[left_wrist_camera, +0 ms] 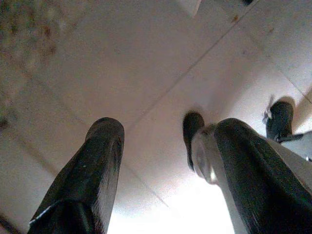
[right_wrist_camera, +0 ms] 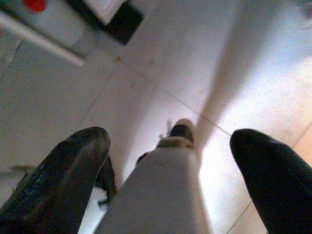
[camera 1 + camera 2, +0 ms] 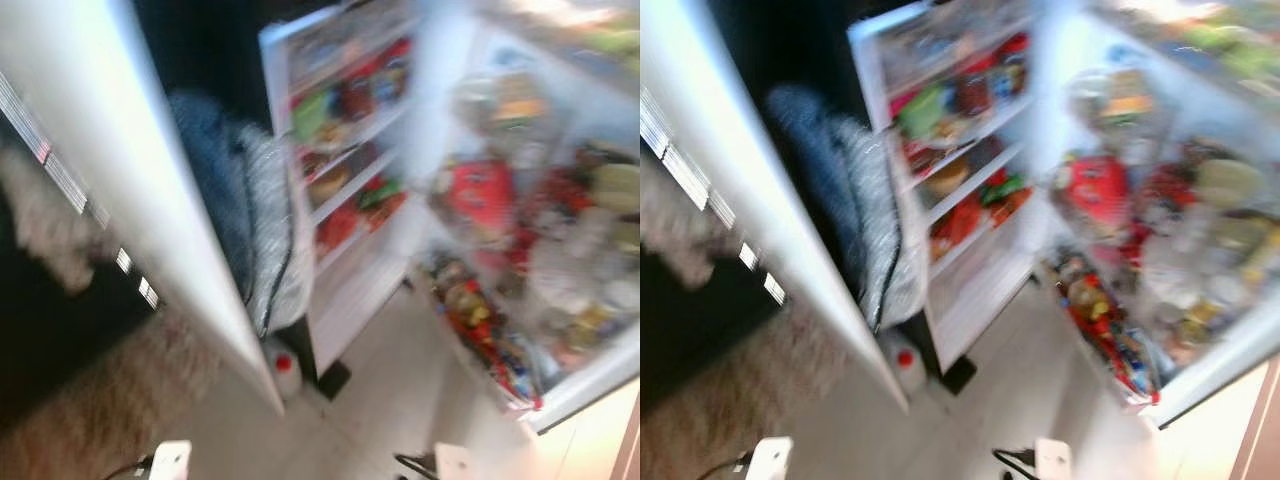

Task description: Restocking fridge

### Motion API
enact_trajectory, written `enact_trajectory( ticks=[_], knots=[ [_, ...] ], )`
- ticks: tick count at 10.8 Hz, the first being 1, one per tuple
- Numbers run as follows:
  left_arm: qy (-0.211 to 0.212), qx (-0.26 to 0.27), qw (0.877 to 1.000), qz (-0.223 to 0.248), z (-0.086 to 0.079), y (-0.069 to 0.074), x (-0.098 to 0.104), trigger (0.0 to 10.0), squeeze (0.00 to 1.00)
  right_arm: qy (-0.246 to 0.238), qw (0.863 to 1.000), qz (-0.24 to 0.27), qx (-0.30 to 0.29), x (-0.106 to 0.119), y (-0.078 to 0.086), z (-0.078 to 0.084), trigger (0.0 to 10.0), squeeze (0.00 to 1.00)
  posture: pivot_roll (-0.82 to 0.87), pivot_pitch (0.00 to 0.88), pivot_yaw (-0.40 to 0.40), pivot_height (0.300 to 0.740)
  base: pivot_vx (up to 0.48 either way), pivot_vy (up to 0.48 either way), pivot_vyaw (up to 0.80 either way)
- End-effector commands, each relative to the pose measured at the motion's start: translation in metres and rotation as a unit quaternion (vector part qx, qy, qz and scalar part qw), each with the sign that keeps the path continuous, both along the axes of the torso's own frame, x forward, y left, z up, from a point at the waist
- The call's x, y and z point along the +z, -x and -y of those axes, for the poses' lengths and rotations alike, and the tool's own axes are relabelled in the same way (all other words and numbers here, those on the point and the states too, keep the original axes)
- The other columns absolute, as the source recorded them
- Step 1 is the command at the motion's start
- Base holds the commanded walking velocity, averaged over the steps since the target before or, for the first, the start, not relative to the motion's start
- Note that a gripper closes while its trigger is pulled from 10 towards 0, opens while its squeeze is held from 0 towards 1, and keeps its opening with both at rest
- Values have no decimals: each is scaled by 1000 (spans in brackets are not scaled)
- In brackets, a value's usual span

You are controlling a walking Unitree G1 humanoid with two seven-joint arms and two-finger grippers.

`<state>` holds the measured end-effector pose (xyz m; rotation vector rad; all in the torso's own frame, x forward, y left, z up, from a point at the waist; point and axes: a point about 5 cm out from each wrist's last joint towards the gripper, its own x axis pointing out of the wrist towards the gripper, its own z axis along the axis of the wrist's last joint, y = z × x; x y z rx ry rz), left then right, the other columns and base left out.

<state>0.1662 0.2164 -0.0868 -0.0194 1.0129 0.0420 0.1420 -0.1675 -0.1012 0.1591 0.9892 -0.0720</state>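
Both head views are blurred. At the far left a white panel stands, edge toward the camera, with a fuzzy rug point(image 3: 90, 400) on the floor beside it. A small bottle with a red cap point(image 3: 283, 368) sits at the foot of the fridge. In the middle, the open fridge door's shelves point(image 3: 345, 150) hold red and green packages. To the right, the fridge interior point(image 3: 540, 250) is crammed with food, a red item point(image 3: 478, 195) prominent. The left gripper point(image 1: 161, 161) hangs over pale floor tiles point(image 1: 161, 73), its 2 fingers spread and holding nothing. The right gripper point(image 2: 168, 161) hangs likewise, fingers apart, empty.
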Motion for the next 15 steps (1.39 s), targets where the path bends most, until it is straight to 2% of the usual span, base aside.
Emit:
enact_trajectory(
  ticks=[1,3,4,5,6,7,8,9,10,11,12,13,15],
  knots=[
    [-6,-2,1000,-11,-4,5,-2,10000,0,-8,1000,-8,-9,-2,5,-6,10000,0,53,50,108,740,0,0,0],
    [-10,-12,1000,-11,-4,4,-1,10000,0,21,998,10,-57,-1,4,-3,10000,0,49,51,121,740,0,0,0],
    [-12,-13,1000,-12,-5,4,-1,10000,0,65,995,32,-63,2,2,2,10000,0,44,52,129,740,0,0,0],
    [-14,-15,1000,-12,-5,4,-1,10000,0,93,990,50,-91,5,1,5,10000,0,43,55,134,740,0,0,0],
    [-15,-16,1000,-13,-6,4,-1,10000,0,101,983,66,-140,7,2,6,10000,0,21,61,148,740,0,0,0],
    [-18,-24,999,-16,-6,4,-1,10000,0,127,981,85,-120,14,-10,30,10000,0,11,62,152,740,0,0,0],
    [-18,-25,999,-16,-6,4,-1,10000,0,144,976,96,-131,22,-13,68,10000,0,5,61,153,740,0,0,0],
    [-16,-23,1000,-13,-6,4,0,10000,0,146,976,87,-138,20,-7,66,10000,0,12,59,155,740,0,0,0],
    [-16,-28,999,-10,-6,3,0,10000,0,158,972,115,-130,22,-10,61,10000,0,20,61,157,740,0,0,0],
    [-19,-33,999,-11,-6,3,0,10000,0,134,966,121,-183,24,-12,61,10000,0,16,61,158,740,0,0,0],
    [-20,-35,999,-13,-7,4,0,10000,0,133,964,122,-198,24,-12,62,10000,0,13,61,156,740,0,0,0],
    [-21,-30,999,-13,-7,4,-1,10000,0,153,948,107,-257,22,1,71,10000,0,22,55,147,740,0,0,0],
    [-21,-26,999,-15,-6,5,-1,10000,0,241,911,111,-315,29,23,96,10000,0,17,52,139,740,0,0,0]
  ],
)
